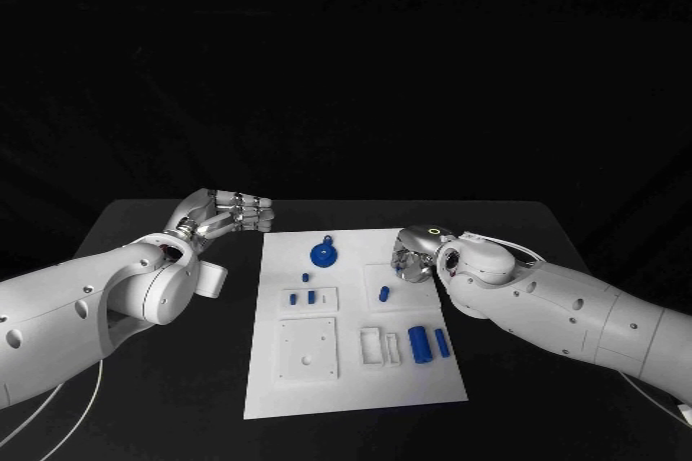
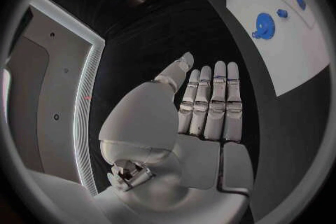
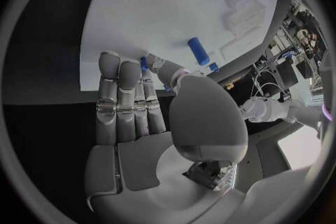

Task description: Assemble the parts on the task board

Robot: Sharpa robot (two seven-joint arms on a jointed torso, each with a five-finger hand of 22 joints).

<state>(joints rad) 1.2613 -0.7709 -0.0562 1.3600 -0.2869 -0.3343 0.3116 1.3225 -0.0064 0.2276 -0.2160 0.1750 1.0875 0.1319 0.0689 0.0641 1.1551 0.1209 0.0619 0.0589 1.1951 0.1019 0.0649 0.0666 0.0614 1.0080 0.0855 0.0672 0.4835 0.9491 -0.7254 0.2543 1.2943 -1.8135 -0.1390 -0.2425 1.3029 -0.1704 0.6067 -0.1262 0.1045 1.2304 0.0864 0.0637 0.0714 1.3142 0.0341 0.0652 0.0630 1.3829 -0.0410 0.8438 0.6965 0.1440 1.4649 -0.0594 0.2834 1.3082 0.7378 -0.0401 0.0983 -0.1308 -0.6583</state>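
Note:
The white task board (image 1: 361, 381) lies in the middle of the black table. On it rest a round blue disc (image 1: 325, 252), small blue pegs (image 1: 300, 298), a short blue cylinder (image 1: 384, 293) and a larger blue cylinder (image 1: 420, 343). My left hand (image 1: 231, 213) hovers off the board's far left corner, fingers straight and palm bare (image 2: 206, 106). My right hand (image 1: 415, 255) hangs over the board's far right edge. Its fingers (image 3: 126, 95) are curled above the board (image 3: 154, 5) and hold nothing. A sliver of blue shows past its thumb.
White raised blocks (image 1: 307, 349) and open slots (image 1: 381, 346) stand on the board's near half. A slim blue piece (image 1: 441, 342) lies beside the larger cylinder. Bare black table runs along both sides of the board.

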